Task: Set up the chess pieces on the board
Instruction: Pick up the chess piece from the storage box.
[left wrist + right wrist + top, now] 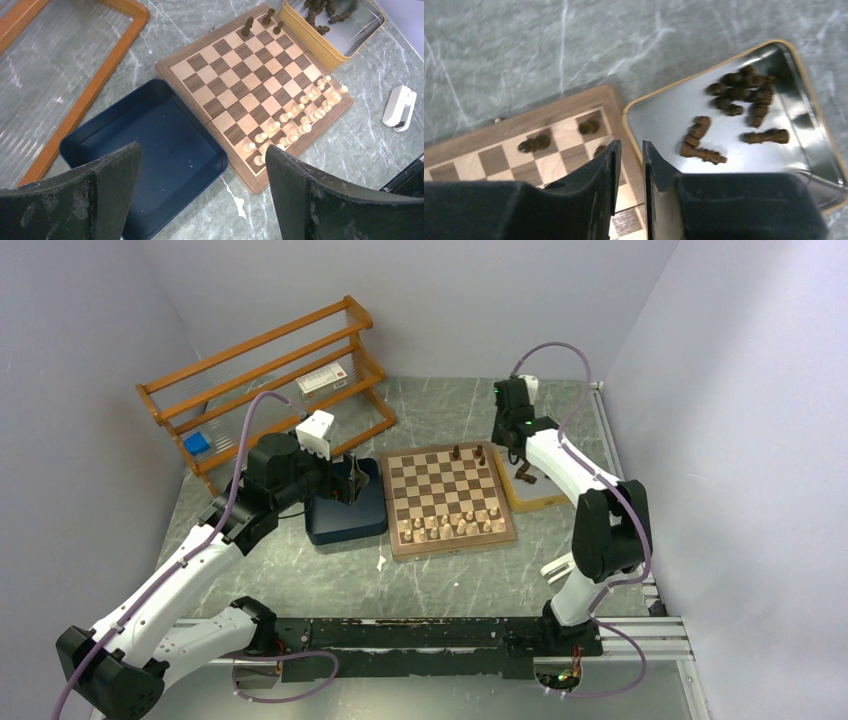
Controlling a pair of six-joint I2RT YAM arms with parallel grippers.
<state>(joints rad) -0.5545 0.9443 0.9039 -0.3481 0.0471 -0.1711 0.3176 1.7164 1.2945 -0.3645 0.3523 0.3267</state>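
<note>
Nearly closed, empty right end effector [630,150] above board [574,107] edge; chess pieces [736,95] beside.

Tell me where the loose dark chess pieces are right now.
The dark pieces lie in the yellow-rimmed tin beside the board, under the right gripper; three already stand on the board's far edge.

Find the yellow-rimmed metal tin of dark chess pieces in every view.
Top external: tin against the board's right edge, under the right arm.
Left wrist: tin at top right, beyond the board's far corner.
Right wrist: tin fills the right half.
Shared landmark: the board.
</note>
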